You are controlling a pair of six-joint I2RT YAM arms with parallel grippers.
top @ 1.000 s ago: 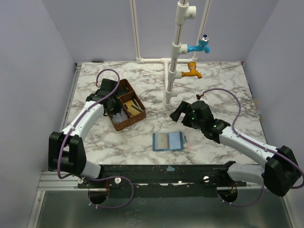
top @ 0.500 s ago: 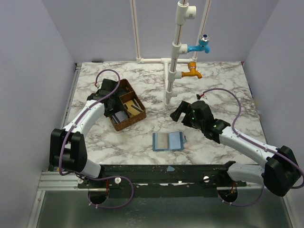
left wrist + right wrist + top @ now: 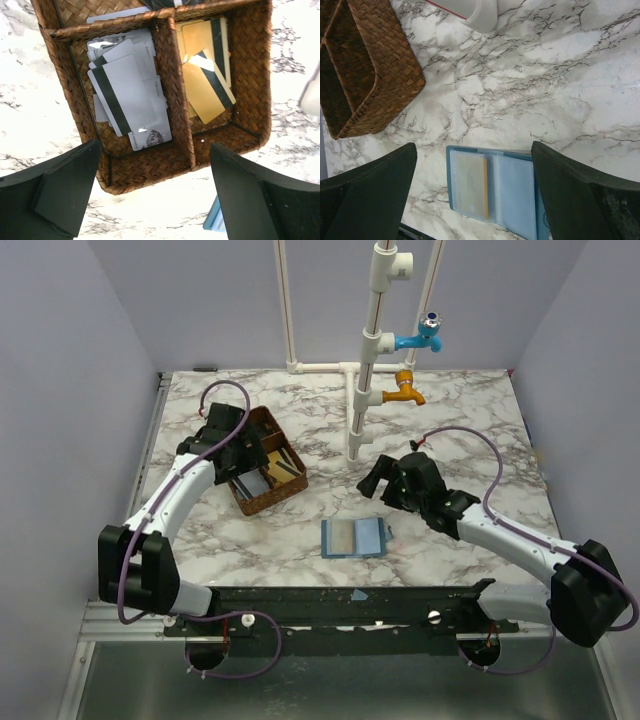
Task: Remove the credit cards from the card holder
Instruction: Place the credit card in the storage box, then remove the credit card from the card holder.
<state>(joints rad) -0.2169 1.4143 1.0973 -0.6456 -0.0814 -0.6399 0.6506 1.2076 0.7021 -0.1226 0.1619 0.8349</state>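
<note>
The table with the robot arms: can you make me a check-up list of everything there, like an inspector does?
Surface: marble table, no spills seen.
Job's things: blue card holder lies open and flat near the front edge, one pale card showing in a pocket; grey cards are piled in one compartment of the woven tray.
Clutter: gold cards in the neighbouring compartment.
End effectors: left end effector open and empty above the tray; right end effector open and empty above the card holder.
Cables: purple cables loop off each arm, no snag seen.
Surroundings: white pipe stand with a blue tap and an orange tap; plain walls.
</note>
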